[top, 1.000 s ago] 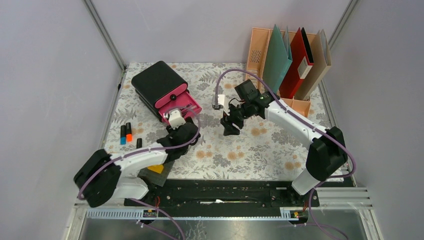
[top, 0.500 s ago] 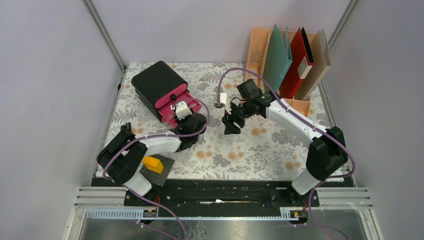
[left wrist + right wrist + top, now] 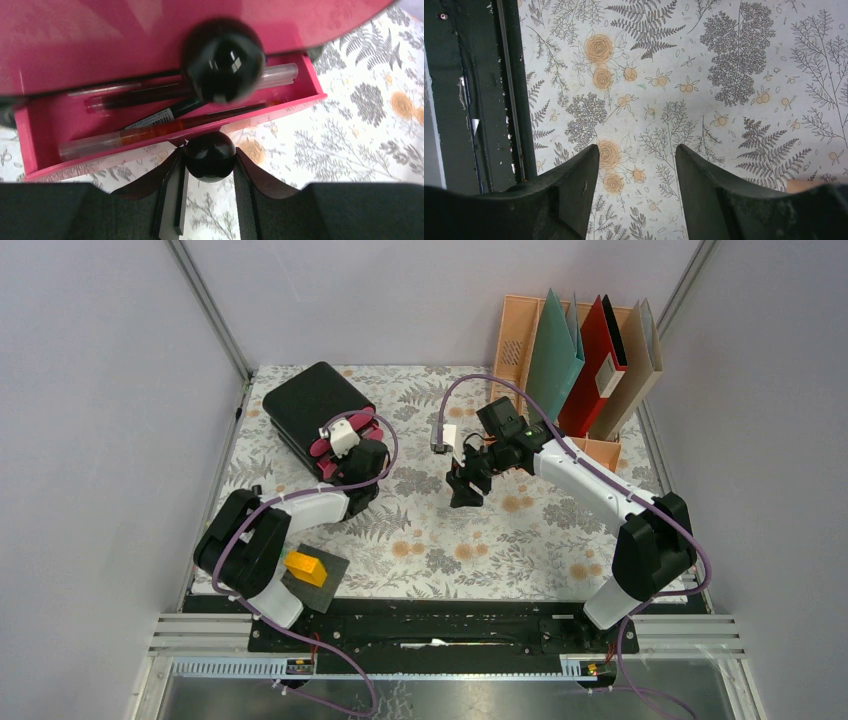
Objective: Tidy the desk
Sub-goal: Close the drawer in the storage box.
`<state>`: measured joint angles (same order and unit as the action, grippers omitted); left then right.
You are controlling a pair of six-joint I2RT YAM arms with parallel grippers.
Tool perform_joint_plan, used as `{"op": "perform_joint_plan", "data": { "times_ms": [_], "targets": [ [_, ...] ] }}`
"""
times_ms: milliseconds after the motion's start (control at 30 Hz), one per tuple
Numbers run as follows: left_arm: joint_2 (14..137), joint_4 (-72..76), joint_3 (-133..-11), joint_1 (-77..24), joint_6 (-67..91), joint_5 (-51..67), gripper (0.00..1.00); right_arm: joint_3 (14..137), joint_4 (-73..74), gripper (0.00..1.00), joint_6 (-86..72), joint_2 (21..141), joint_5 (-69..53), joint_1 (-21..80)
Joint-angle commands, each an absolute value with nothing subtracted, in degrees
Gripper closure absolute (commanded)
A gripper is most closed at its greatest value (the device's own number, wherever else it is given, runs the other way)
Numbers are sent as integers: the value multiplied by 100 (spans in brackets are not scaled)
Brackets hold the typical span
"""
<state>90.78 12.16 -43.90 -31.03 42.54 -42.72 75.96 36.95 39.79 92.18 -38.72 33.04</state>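
**A:** What has the left gripper (image 3: 209, 159) got?

**B:** It is clamped on the round black knob (image 3: 210, 152) of the pink lower drawer (image 3: 280, 107), with a finger against each side. The drawer stands partly open, and clear-barrelled pens (image 3: 150, 132) lie lengthwise inside. Above it is the upper pink front (image 3: 100, 40) with its own black knob (image 3: 223, 62).

**A:** And the right gripper (image 3: 636, 150)?

**B:** Its fingers are spread with nothing between them. It hangs over bare cloth near the middle of the top view.

**A:** Where is the desk (image 3: 480, 540)?

**B:** It fills the middle of the top view under its fern-and-flower cloth. The black drawer box (image 3: 312, 400) sits at its upper left. The peach file rack (image 3: 515, 335), with upright folders (image 3: 555, 355), is at its upper right. A yellow block (image 3: 305, 566) lies on a dark pad (image 3: 335, 573) at its lower left edge.
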Motion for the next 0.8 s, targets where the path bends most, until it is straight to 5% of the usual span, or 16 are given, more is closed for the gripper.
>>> {"op": "perform_joint_plan", "data": {
  "times_ms": [0, 433, 767],
  "targets": [
    [9283, 1861, -4757, -2711, 3831, -4126, 61, 7567, 3630, 35, 3999, 8965, -4087, 3244],
    [9272, 2364, -4771, -2602, 3183, -4371, 45, 7515, 3639, 35, 4017, 8948, -4129, 3187],
    [8686, 2680, -4155, -2669, 2918, -3451, 32, 7506, 3639, 35, 4021, 8965, -4166, 3166]
  ]
}}
